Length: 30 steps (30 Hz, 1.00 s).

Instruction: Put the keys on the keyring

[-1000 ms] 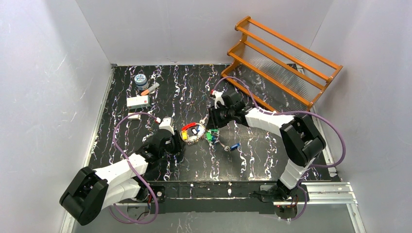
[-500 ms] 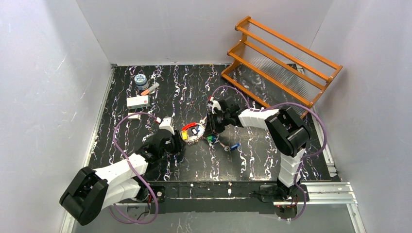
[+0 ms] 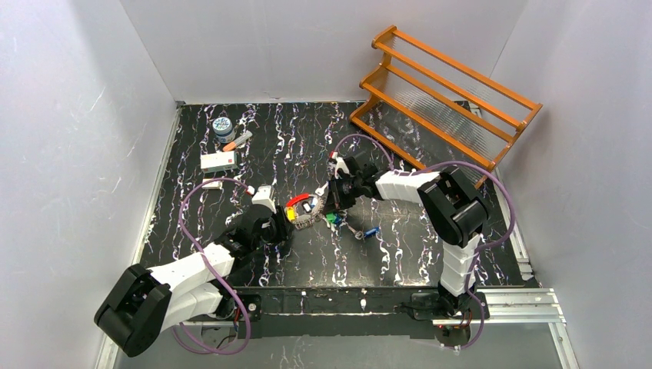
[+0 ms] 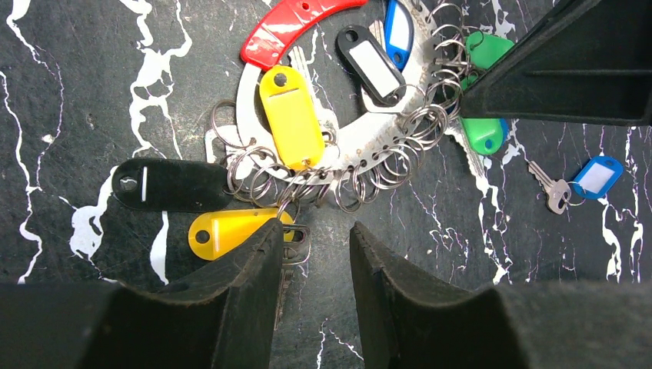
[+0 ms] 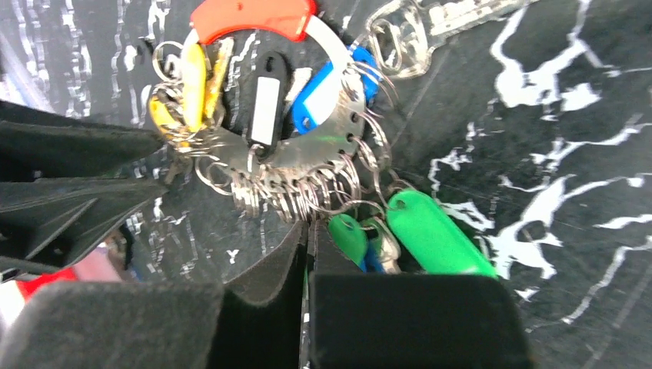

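While one key [image 4: 555,192] lies apart, the keyring [image 4: 361,142] bears two yellow tags [image 4: 291,115].

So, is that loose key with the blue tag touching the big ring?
Apart. The left wrist view shows the key lying alone to the side, with bare table between it and the ring.

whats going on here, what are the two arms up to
Two robot arms are working on a keyring lying on the table. The left pincer stands open at one edge of it, straddling a key beside a yellow tag. The right pincer is shut, its tips in the bunch of small rings next to the green tags; whether it pinches one is unclear. A key with a blue tag lies loose nearby, not on the ring.
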Tool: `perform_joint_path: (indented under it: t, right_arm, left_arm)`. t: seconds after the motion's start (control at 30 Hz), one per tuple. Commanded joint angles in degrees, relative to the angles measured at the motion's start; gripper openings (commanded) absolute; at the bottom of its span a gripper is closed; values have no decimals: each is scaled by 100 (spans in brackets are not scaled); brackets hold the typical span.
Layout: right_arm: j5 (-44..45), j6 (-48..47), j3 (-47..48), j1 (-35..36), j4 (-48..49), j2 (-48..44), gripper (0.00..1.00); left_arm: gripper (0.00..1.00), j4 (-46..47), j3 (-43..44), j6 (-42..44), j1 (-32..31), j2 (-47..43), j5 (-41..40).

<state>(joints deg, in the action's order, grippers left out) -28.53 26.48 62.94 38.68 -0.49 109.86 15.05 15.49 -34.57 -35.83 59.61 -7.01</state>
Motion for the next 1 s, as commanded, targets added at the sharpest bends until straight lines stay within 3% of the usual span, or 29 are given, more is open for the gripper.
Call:
perform_joint_path:
  t: [0.0, 0.07, 0.17, 0.47, 0.6, 0.77, 0.97]
  right_arm:
    - [993, -431, 195, 125, -325, -377, 9]
    - [1257, -519, 188, 193, -427, -529, 22]
    - [1304, -549, 72, 269, -369, -769, 29]
    - [349, -48, -121, 359, 119, -862, 27]
    - [-5, 170, -108, 436, 290, -618, 20]
    - [-25, 233, 126, 662, 196, -333, 17]
    - [42, 244, 289, 824, 208, -161, 21]
  left_arm:
    - [36, 0, 70, 15, 15, -43, -66]
    - [36, -19, 69, 11, 15, -78, -93]
    - [36, -28, 60, 11, 16, -123, -116]
    - [36, -38, 76, 5, 15, -145, -110]
    - [36, -54, 101, 3, 15, -152, -88]
    - [36, -102, 111, 20, 20, -206, -106]
    - [36, -80, 93, 21, 15, -223, -108]
